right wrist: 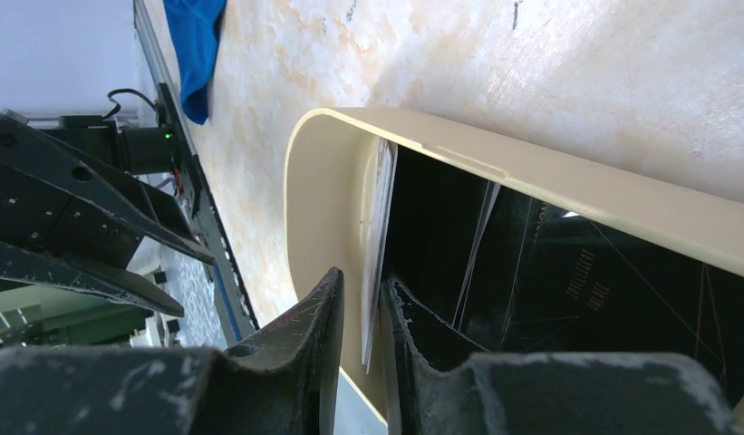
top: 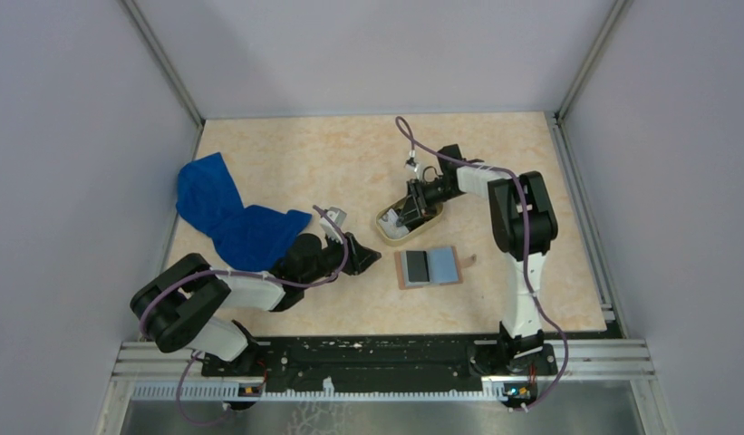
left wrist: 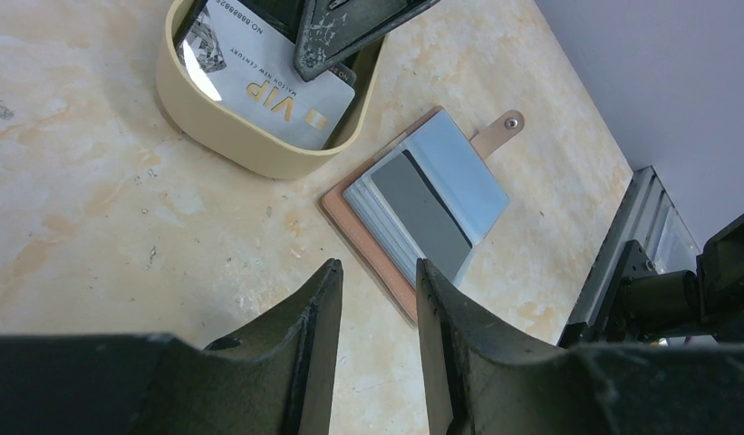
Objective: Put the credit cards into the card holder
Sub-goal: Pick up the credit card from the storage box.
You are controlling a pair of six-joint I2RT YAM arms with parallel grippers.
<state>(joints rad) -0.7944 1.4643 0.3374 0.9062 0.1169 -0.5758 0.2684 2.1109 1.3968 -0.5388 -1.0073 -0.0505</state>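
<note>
1. the right gripper (right wrist: 363, 304) reaches into the oval tan tray (right wrist: 531, 168), jaws narrow, with the white card (right wrist: 377, 227) edge-on between them, not yet pinched.
2. the black card (right wrist: 567, 281) lies inside the same tray.
3. the card holder (top: 429, 267) lies open on the table (top: 304, 154) just beside the tray, grey-blue face up.
4. the left gripper (left wrist: 377, 272) hovers near the holder, jaws slightly apart and empty.
5. a blue cloth (top: 227, 213) lies well apart to the left.
</note>
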